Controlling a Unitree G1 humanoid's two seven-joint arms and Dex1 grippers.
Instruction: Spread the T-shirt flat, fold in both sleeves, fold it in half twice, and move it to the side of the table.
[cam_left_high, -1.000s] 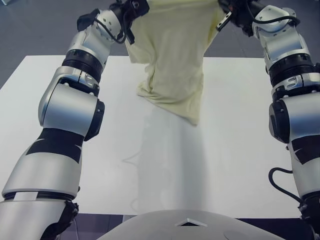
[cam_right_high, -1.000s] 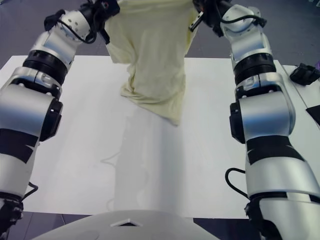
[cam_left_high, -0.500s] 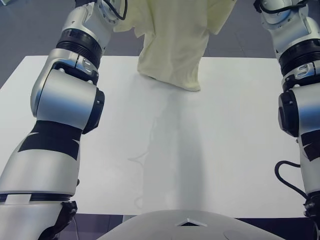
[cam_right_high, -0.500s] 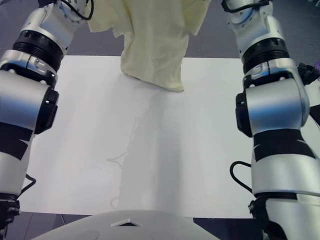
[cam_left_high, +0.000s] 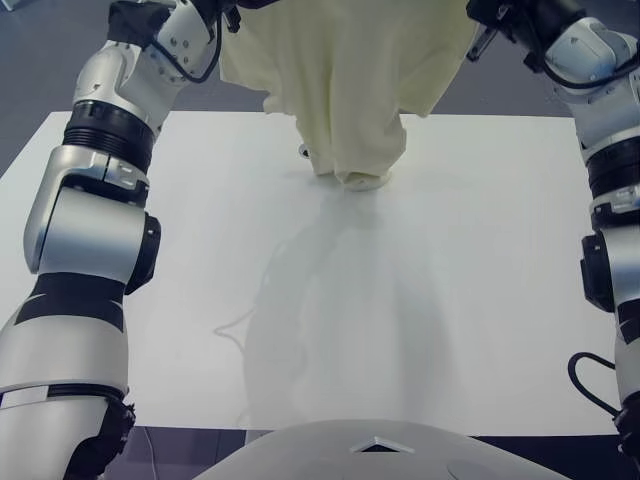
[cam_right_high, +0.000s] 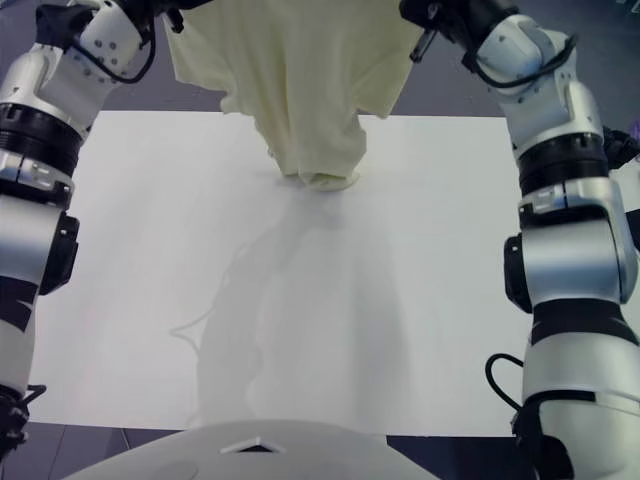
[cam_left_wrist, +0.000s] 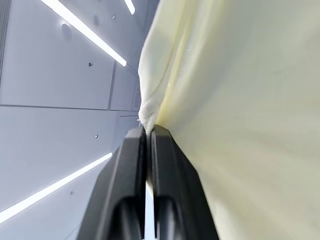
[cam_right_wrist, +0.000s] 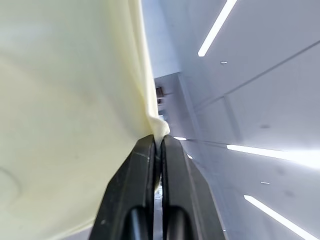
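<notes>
The left jaws are pressing together on one upper edge of the pale yellow T-shirt (cam_left_high: 350, 80), and the right jaws are clamping its opposite edge. The cloth is hanging between and below both jaws, its bunched lower end resting on the white surface (cam_left_high: 470, 300).

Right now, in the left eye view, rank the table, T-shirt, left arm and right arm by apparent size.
Largest to smallest:
1. table
2. left arm, though nearness to the camera inflates it
3. T-shirt and right arm look alike; both are cut by the view's edge, so they are unranked.
</notes>
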